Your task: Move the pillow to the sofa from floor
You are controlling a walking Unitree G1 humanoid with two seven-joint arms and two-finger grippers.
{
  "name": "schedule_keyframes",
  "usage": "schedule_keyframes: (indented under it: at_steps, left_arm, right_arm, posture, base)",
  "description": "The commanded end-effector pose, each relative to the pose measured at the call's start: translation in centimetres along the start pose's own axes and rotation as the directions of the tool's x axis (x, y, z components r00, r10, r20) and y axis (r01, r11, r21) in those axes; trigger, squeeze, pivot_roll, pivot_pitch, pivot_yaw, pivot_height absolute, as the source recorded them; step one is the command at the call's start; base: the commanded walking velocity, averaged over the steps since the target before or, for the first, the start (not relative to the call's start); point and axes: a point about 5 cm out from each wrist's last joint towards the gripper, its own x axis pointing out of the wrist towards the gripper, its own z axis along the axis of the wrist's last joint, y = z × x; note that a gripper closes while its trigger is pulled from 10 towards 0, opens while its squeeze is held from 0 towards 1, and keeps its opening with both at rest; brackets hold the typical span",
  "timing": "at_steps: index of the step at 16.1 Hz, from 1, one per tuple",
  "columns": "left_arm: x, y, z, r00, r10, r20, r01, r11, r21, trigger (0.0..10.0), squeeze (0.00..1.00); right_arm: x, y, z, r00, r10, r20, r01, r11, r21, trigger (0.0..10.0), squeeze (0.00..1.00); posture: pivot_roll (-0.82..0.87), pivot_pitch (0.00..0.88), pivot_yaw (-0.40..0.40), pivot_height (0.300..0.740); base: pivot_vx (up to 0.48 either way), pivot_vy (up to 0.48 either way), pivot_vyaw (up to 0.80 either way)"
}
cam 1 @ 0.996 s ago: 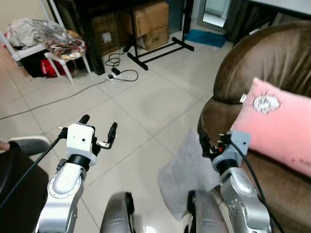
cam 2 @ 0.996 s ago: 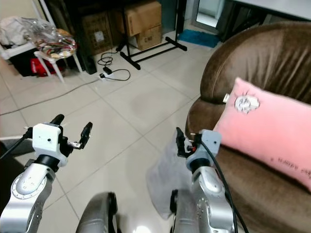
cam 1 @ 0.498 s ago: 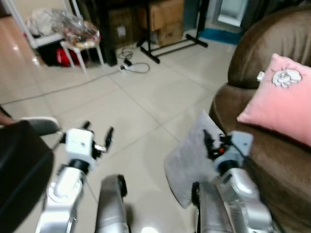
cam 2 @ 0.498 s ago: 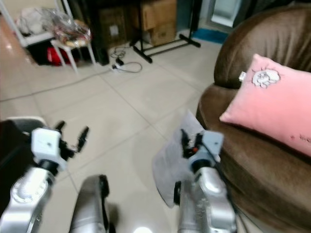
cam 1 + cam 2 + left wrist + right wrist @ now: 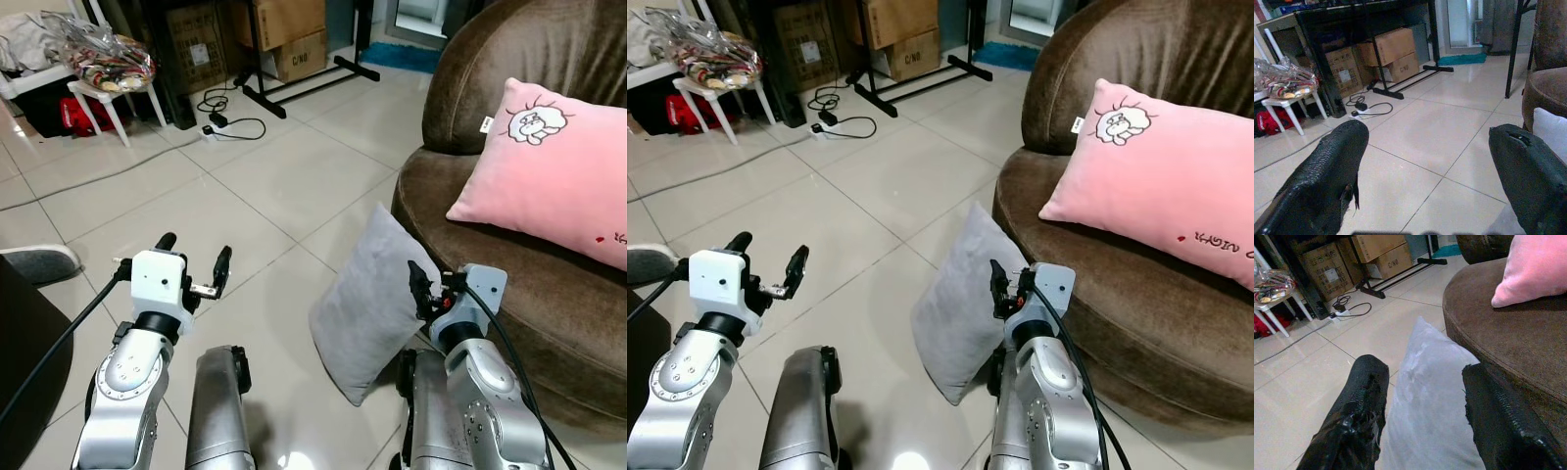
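A grey pillow (image 5: 374,304) stands on edge on the tiled floor (image 5: 284,186), leaning against the front of the brown sofa (image 5: 549,264). A pink pillow (image 5: 549,166) lies on the sofa seat. The right pincer (image 5: 1420,411) is just before the grey pillow, fingers spread, gripping nothing. The left pincer (image 5: 194,264), well apart from the sofa, is open over the floor.

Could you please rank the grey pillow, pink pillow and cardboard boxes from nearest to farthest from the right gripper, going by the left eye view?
1. Grey pillow: on the floor against the sofa, right beside the right gripper.
2. Pink pillow: up on the sofa seat.
3. Cardboard boxes: far across the floor.
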Motion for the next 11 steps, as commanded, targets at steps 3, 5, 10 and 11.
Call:
schedule_keyframes:
  at_steps: [3, 5, 10, 11]
  left_arm:
    - [-0.05, 0.18, 0.25, 1.000, 0.008, 0.019, -0.008, 1.000, 0.006, 10.0, 0.95]
    - [-0.11, 0.17, 0.35, 1.000, 0.006, 0.024, -0.006, 1.000, 0.005, 10.0, 0.95]
    - [-0.04, 0.23, 0.44, 1.000, 0.000, 0.028, 0.000, 1.000, 0.003, 10.0, 0.95]
    - [0.02, 0.25, 0.47, 1.000, 0.001, 0.030, -0.001, 1.000, 0.005, 10.0, 0.95]
  right_arm:
    - [0.33, 0.32, 0.65, 0.999, 0.013, 0.030, -0.012, 1.000, -0.007, 10.0, 0.00]
    - [0.39, 0.40, 0.72, 0.999, 0.014, 0.032, -0.014, 1.000, -0.005, 10.0, 0.00]
    - [0.43, 0.52, 0.76, 0.999, 0.021, 0.034, -0.020, 1.000, -0.012, 10.0, 0.00]
    - [0.46, 0.58, 0.79, 0.999, 0.024, 0.035, -0.023, 1.000, -0.011, 10.0, 0.00]
  posture:
    - [-0.04, 0.032, 0.040, 0.453]
    - [-0.04, 0.033, 0.040, 0.453]
    - [-0.04, 0.035, 0.045, 0.453]
    - [-0.04, 0.034, 0.045, 0.453]
  base:
    - [0.086, 0.000, 0.00]
    - [0.281, 0.000, 0.00]
    - [0.315, 0.000, -0.26]
    - [0.322, 0.000, 0.00]
